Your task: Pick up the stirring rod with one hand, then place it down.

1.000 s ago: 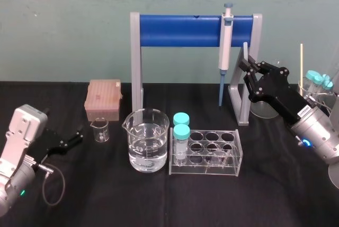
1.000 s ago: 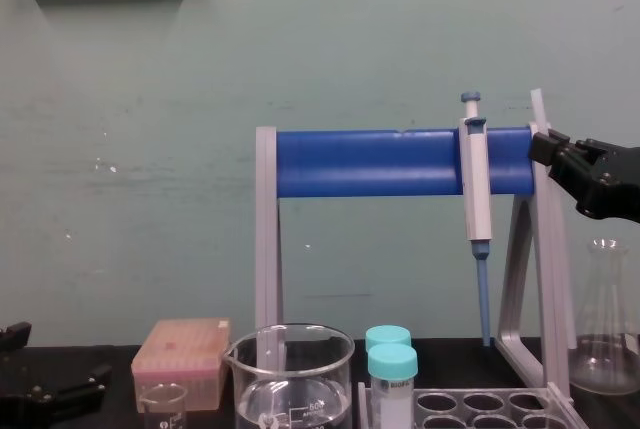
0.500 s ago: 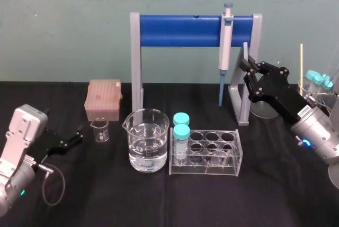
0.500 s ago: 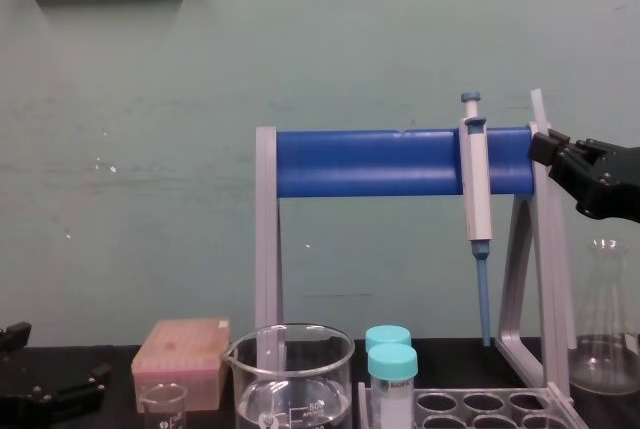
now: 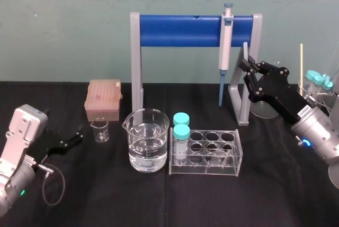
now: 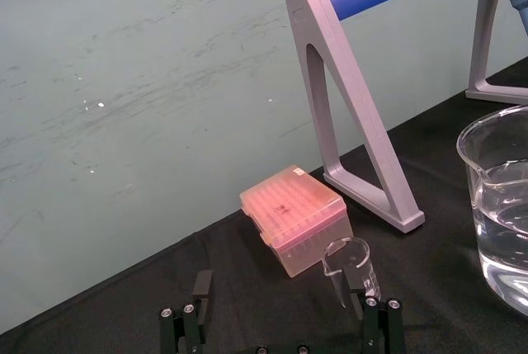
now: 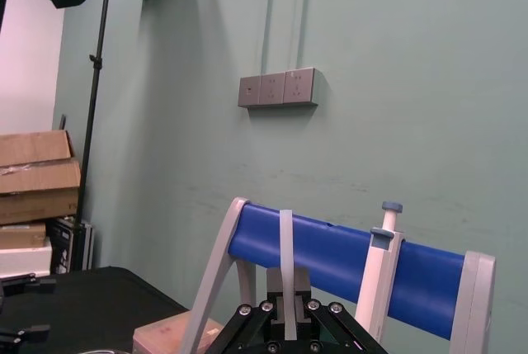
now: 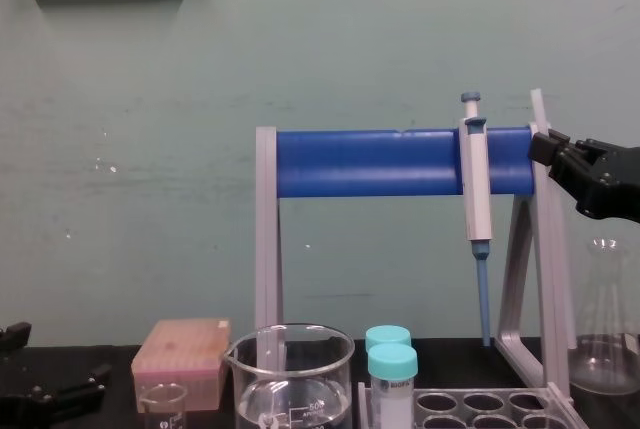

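Note:
The stirring rod [image 5: 245,52] is a thin whitish rod standing nearly upright at the right end of the blue stand. My right gripper [image 5: 248,69] is shut on it, well above the table. In the chest view the stirring rod [image 8: 540,109] rises past the stand's top bar and slants down beside the right leg, with the right gripper [image 8: 546,145] clamped on its upper part. In the right wrist view the stirring rod [image 7: 285,255] runs straight up from between the fingers. My left gripper [image 5: 79,134] rests low at the left, open [image 6: 280,333] and holding nothing.
A pipette [image 5: 225,42] hangs on the blue-barred stand [image 5: 180,30]. In front stand a water beaker [image 5: 148,141], a tube rack [image 5: 206,153] with two teal-capped tubes, a small beaker [image 5: 99,130] and a pink tip box [image 5: 103,100]. A flask [image 8: 603,319] and a pale stick [image 5: 301,63] are far right.

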`<state>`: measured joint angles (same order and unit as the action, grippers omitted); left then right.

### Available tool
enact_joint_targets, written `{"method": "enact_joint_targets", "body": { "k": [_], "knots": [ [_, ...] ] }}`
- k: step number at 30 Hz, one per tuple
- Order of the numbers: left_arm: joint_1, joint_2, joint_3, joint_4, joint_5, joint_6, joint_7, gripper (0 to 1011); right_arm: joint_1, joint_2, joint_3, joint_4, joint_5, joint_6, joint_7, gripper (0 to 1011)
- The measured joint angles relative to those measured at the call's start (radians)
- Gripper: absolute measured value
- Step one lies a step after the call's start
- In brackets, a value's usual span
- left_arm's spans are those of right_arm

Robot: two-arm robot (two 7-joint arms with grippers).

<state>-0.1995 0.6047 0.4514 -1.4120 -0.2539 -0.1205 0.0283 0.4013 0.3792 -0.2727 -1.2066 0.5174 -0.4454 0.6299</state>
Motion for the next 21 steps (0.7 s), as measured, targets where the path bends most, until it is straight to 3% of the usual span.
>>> {"method": "enact_joint_targets", "body": {
  "k": [21],
  "knots": [
    [0.000, 0.000, 0.000, 0.000, 0.000, 0.000, 0.000, 1000, 0.000, 0.000, 0.000, 0.000, 0.000, 0.000, 0.000, 67]
  ]
}}
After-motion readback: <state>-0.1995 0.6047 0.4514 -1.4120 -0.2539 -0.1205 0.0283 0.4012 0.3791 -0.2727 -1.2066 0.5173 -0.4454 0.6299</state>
